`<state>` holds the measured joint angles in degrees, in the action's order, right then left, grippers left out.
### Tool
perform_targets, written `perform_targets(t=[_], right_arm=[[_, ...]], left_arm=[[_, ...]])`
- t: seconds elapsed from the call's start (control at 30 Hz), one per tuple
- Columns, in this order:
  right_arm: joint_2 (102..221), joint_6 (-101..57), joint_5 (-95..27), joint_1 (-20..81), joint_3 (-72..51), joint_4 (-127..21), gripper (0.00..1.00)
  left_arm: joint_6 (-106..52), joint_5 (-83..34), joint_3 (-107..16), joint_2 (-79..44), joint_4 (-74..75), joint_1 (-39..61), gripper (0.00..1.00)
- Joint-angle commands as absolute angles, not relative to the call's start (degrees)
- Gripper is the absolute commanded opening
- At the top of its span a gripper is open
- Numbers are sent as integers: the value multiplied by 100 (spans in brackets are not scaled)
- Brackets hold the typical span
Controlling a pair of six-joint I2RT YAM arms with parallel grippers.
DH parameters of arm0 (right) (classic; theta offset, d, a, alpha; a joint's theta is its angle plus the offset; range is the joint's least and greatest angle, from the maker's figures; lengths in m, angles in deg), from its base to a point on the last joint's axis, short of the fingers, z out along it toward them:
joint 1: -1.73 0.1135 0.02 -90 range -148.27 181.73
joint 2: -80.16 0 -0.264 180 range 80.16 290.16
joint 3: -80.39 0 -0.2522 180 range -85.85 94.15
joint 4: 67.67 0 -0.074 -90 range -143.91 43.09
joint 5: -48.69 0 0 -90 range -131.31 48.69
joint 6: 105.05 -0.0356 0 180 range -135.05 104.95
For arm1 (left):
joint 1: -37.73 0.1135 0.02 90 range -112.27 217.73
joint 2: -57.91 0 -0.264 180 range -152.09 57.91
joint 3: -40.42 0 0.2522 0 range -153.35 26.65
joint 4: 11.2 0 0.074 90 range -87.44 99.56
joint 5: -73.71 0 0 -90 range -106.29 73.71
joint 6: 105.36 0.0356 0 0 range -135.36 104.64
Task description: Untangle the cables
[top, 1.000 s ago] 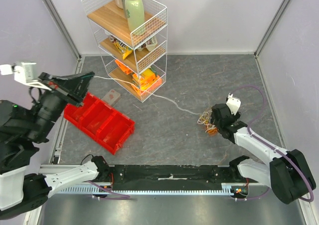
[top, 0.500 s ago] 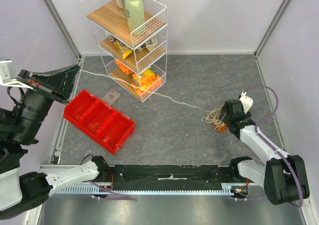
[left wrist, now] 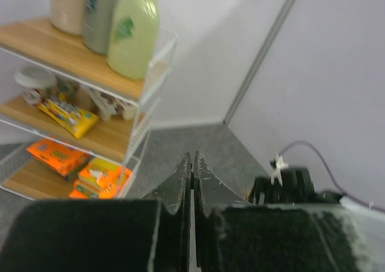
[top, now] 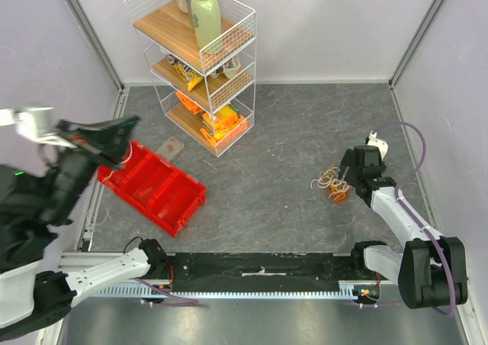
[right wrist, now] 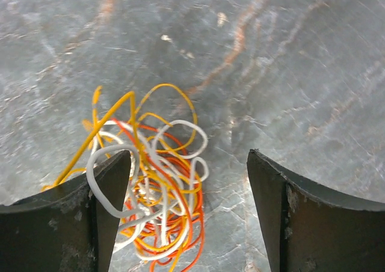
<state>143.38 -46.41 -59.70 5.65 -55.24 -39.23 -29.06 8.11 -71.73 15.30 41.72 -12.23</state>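
The cables (top: 332, 185) lie as a small orange, yellow and white tangle on the grey floor at the right. My right gripper (top: 345, 180) stands over them, open. In the right wrist view the cables (right wrist: 150, 191) rest against the left finger (right wrist: 111, 182), partly between the wide-apart fingers, and my right gripper (right wrist: 187, 157) grips nothing. My left gripper (top: 133, 122) is raised at the far left above the red bin, shut. In its wrist view the left gripper (left wrist: 192, 157) shows its fingers pressed together, and no cable is clearly seen between them.
A white wire rack (top: 202, 62) with bottles and snack packs stands at the back left and also fills the left wrist view (left wrist: 90, 97). A red divided bin (top: 152, 186) lies at the left. A small pinkish-beige card (top: 174, 146) lies beside it. Walls enclose the floor.
The white cable stretched from my left gripper to the tangle no longer shows. The left arm has swung and tilted. My right gripper and the tangle shifted slightly right.
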Motion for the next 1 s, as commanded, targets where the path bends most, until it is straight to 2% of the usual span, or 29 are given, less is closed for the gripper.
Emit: perform_targets(t=[0.0,0.1,0.27,0.37,0.53,0.67,0.97], right_arm=[[14493,-3949,-5222,726,-5184,-4020,86],[14590,-3862,-4729,1120,-5114,-4003,87],[14195,-3703,-5264,2219,-4885,-3862,92],[14142,-3694,-5290,2282,-4797,-3836,93],[14344,-3737,-5589,2282,-4849,-3809,93],[14388,-3808,-5519,2273,-4946,-3862,93],[14300,-3703,-5493,2282,-5052,-3950,93]], left_arm=[[-3522,-46,-6397,1265,3685,-1220,2],[-3470,-108,-6475,1115,3640,-1220,2],[-3084,-144,-7518,685,3903,-1211,2],[-3030,-424,-8529,325,4070,-1220,2],[-3145,-890,-9226,-45,4062,-1220,2],[-3145,-628,-8754,59,4053,-1220,2],[-2469,1147,-7601,657,3930,-1220,2]])
